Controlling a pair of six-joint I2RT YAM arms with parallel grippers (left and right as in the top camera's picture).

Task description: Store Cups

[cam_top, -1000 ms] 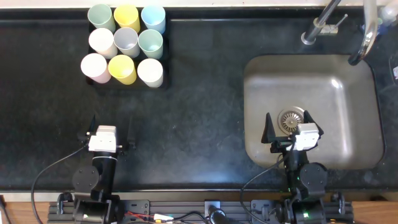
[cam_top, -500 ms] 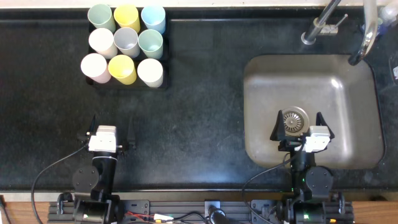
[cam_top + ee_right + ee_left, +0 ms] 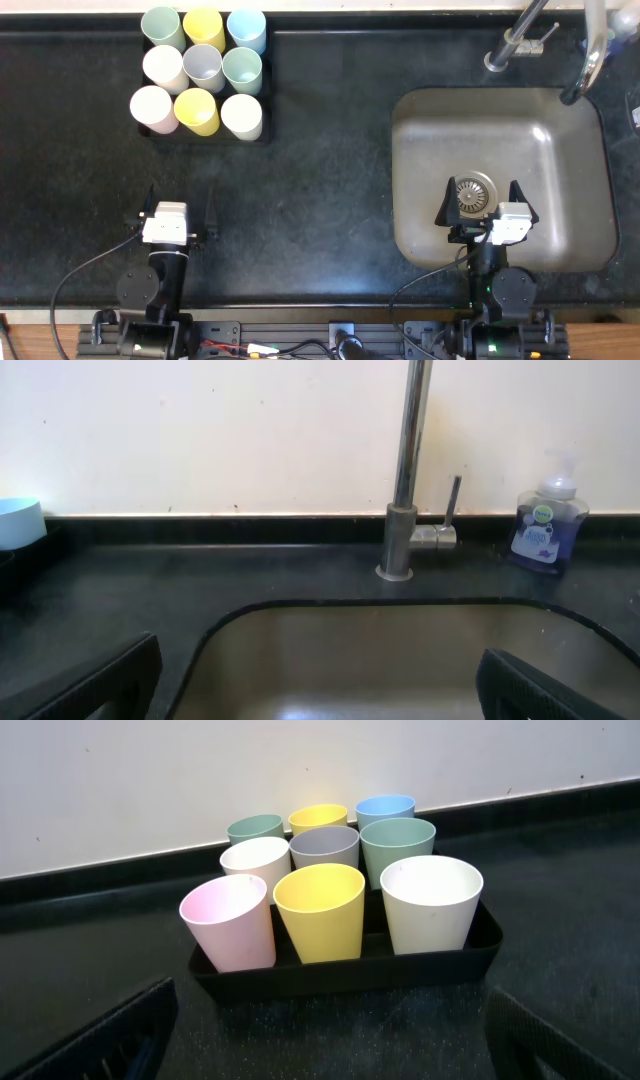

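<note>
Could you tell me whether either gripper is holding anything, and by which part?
Nothing is held: the left gripper and right gripper are both open, and the cups stand in the tray.

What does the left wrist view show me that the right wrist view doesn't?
Left wrist view, not the right: eight of the nine cups in the black tray, the pink cup among them. Right wrist view, not the left: the faucet, the soap bottle and the sink. Both: the blue cup and the black tray, cut off by the frame in the right wrist view, plus the black countertop and the pale wall.
</note>
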